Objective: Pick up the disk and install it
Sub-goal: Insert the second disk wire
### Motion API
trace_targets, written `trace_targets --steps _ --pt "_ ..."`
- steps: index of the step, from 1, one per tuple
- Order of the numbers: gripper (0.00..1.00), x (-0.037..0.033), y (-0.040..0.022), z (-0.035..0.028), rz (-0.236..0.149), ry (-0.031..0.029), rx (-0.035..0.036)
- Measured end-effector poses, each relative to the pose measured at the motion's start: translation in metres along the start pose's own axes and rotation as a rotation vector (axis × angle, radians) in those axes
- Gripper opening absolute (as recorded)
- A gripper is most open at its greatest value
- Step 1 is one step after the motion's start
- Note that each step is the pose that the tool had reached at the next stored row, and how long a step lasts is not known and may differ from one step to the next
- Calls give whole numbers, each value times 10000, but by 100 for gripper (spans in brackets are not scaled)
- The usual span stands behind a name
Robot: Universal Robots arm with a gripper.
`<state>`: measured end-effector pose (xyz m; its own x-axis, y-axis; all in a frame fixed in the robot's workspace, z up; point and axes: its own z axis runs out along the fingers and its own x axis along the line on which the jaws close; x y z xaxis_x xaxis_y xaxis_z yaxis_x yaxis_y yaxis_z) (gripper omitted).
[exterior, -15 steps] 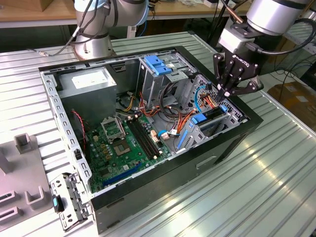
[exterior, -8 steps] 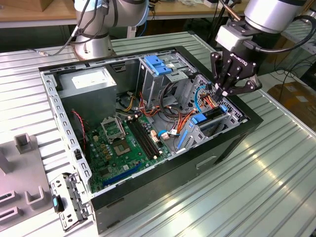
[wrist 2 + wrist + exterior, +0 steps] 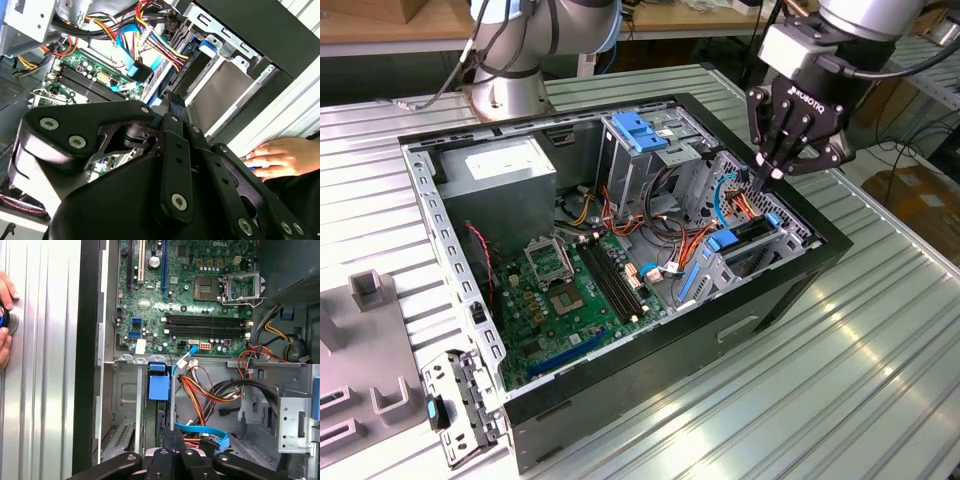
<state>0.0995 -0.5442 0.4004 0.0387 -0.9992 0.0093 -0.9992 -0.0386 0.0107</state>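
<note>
The disk (image 3: 748, 232) sits in the drive bay at the exterior view's right end of the open computer case (image 3: 790, 290), a dark slab with blue rail ends. In the first wrist view I see it edge-on as a dark strip (image 3: 161, 415) below a blue tab (image 3: 159, 386). My gripper (image 3: 760, 178) hangs just above the bay, fingers pressed together and pointing down, with nothing visible between them. In both wrist views the shut fingertips (image 3: 172, 434) (image 3: 173, 102) lie close over the disk's edge; contact cannot be told.
Orange, yellow and blue cables (image 3: 210, 390) crowd the bay's side. The motherboard (image 3: 570, 290), a blue-topped drive cage (image 3: 640, 135) and a grey power supply (image 3: 510, 170) lie inside the case. A person's hand (image 3: 280, 157) rests on the ribbed table beside the case.
</note>
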Motion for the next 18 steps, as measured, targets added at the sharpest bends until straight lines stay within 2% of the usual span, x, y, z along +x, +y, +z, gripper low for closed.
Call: trace_targets --steps 2,3,4,6,9,11,12,15,18 --pt "11 -52 -1 -30 -18 14 0" --pt "11 -120 -4 -50 -20 73 -3" --pt "11 -192 -6 -63 -18 168 -10" --pt "11 -368 -14 -67 -19 454 -24" --pt "11 -397 -14 -68 -19 481 -25" --pt "11 -438 -16 -68 -17 586 -29" --pt "11 -473 -18 -68 -16 697 -34" --pt "11 -518 -20 -62 -15 827 -39" --pt "11 -543 -24 -44 -13 930 -43"
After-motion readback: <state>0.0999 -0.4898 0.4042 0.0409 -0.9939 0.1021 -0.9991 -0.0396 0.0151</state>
